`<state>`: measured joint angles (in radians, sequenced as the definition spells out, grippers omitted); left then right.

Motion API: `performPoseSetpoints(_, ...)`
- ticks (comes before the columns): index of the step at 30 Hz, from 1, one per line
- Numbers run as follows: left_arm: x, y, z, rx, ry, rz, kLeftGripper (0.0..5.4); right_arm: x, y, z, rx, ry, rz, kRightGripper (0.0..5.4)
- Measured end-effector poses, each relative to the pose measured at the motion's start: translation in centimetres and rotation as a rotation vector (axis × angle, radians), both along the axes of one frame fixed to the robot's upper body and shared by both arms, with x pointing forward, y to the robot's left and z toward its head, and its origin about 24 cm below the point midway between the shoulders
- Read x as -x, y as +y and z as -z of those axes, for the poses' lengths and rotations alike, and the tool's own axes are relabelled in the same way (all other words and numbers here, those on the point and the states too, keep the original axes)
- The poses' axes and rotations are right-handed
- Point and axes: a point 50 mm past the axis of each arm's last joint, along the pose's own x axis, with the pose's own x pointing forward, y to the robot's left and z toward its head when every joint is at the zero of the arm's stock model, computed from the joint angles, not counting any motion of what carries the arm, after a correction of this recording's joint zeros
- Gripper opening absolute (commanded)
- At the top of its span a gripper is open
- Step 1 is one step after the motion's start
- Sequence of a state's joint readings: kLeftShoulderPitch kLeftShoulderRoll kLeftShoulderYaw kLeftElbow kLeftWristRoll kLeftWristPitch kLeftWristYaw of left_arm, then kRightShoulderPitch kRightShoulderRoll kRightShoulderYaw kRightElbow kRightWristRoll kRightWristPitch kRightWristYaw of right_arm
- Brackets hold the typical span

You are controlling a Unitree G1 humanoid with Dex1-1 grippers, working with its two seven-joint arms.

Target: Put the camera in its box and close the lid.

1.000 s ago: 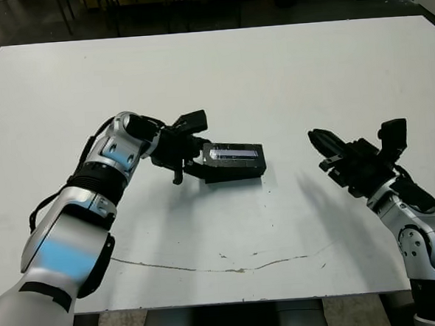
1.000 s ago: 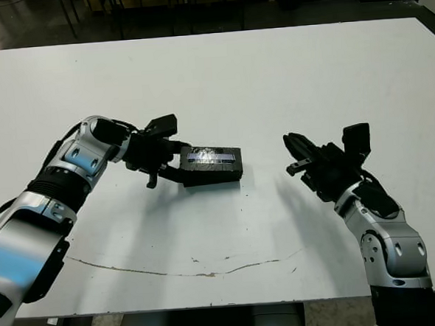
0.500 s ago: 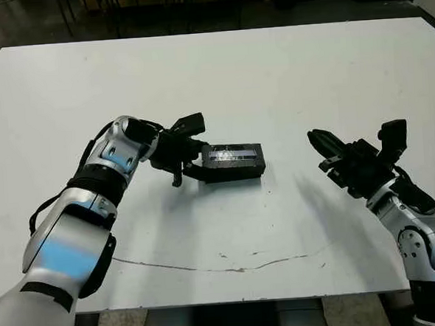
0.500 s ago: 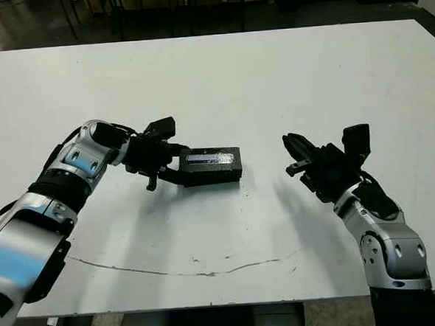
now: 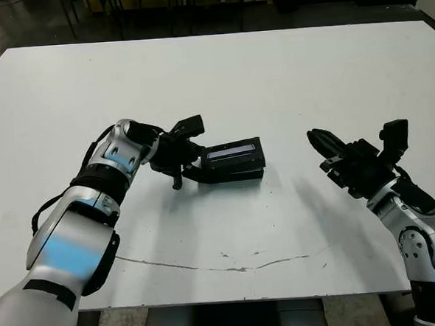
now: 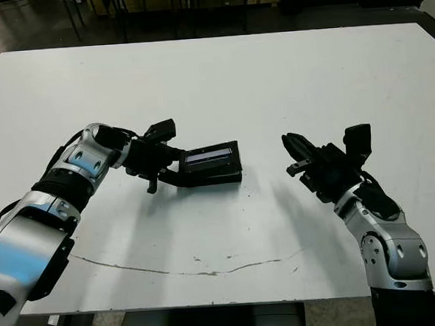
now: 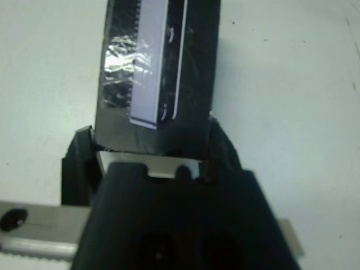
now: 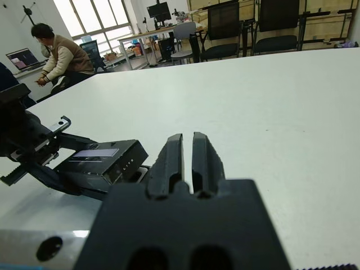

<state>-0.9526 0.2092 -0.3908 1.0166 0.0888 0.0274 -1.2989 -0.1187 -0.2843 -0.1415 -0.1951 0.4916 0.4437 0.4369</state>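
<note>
Left gripper (image 5: 189, 151), forearm reaching toward table centre, jaws clamped on the near-left end of the lid (image 5: 232, 154). Lid tilted over the box (image 5: 229, 174), its long axis across the table; camera hidden. Right gripper (image 5: 333, 150) held above the table, well apart, fingers nearly together, empty.

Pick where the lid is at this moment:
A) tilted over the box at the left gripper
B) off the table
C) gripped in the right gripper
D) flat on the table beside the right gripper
A: the lid with its pale strip sits tilted over the box at the left gripper; the right gripper is apart and empty.
</note>
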Motion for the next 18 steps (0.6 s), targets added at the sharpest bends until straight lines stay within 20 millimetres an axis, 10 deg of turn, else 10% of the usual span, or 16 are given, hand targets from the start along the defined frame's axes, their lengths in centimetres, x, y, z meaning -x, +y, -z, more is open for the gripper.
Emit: performPoseSetpoints(18,0.2,2.2,0.4,0.231,0.149,-0.163,1.42,0.0,0.0,0.1,0.003,0.007,0.005,0.0)
